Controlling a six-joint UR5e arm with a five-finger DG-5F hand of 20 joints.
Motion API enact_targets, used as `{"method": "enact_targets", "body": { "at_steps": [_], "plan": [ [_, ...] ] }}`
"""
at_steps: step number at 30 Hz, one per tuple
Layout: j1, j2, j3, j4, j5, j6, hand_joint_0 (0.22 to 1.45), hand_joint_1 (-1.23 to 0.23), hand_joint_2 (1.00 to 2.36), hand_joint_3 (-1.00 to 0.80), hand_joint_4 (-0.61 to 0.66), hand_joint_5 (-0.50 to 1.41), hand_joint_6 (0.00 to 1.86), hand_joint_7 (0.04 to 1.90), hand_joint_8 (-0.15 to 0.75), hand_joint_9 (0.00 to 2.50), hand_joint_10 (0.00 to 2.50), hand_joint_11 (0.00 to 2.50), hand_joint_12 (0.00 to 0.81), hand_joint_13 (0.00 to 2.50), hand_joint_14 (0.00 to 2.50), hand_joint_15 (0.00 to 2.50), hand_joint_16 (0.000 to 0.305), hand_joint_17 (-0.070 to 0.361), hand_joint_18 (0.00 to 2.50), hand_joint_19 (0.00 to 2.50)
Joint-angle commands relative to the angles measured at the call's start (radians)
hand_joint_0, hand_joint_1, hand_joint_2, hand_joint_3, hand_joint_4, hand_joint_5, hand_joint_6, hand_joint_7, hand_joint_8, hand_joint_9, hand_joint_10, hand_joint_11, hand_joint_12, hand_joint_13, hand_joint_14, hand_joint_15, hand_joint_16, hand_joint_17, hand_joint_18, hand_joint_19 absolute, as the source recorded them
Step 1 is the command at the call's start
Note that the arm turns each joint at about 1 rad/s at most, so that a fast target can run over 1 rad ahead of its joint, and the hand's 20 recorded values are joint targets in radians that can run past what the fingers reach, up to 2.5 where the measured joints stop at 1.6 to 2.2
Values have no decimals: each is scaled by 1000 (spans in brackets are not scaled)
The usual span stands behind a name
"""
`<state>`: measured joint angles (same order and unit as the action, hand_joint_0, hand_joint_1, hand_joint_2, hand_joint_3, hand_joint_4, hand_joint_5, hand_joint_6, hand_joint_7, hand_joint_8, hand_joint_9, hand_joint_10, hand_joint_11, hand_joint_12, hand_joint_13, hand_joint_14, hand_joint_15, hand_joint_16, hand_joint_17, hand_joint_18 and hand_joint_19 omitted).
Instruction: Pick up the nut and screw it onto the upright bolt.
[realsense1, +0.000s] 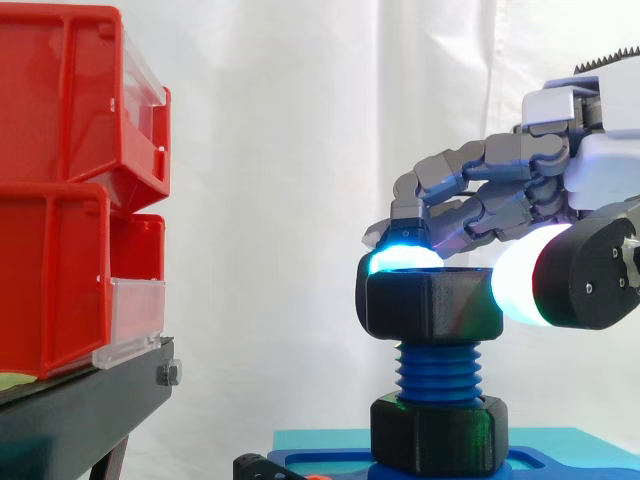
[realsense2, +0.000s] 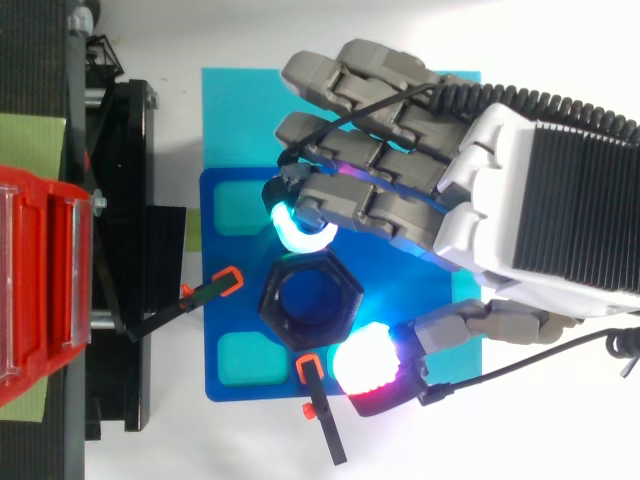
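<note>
Black nut (realsense1: 432, 303) atop blue bolt (realsense1: 437, 370) (upright), hand (realsense2: 520, 215) with fingers and thumb pinching nut's sides

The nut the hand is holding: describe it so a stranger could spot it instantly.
On the blue plate stands an upright blue threaded bolt. At its top sits a black hexagonal nut, pinched between the glowing pads of the hand. A second black nut sits at the bolt's foot, but that one is untouched.
</note>
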<state>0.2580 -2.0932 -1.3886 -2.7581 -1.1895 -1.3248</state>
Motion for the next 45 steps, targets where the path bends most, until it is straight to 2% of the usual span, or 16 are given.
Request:
{"method": "enact_targets", "body": {
  "at_steps": [1,16,31,36,45],
  "plan": [
    [-5,1,0,-6,-2,10,536,-618,1000,-500,334,-168,502,1201,313,395,0,0,369,363,0,0,43,96,201,0],
    [-40,-1,-1,-17,-58,9,527,-618,1000,-500,332,-172,502,1201,315,394,0,0,373,362,0,0,44,98,199,0],
    [-52,-1,-1,-15,-82,4,496,-597,1000,-500,326,-178,502,1178,319,383,0,0,387,352,0,0,46,104,188,0],
    [-57,-1,0,-8,-94,2,465,-580,1000,-500,341,-193,503,1049,325,360,0,0,404,334,0,0,50,112,166,0],
    [-60,1,0,15,-114,2,384,-534,1000,-500,253,-245,502,703,314,224,0,0,447,215,0,0,61,138,55,0]
  ]
}}
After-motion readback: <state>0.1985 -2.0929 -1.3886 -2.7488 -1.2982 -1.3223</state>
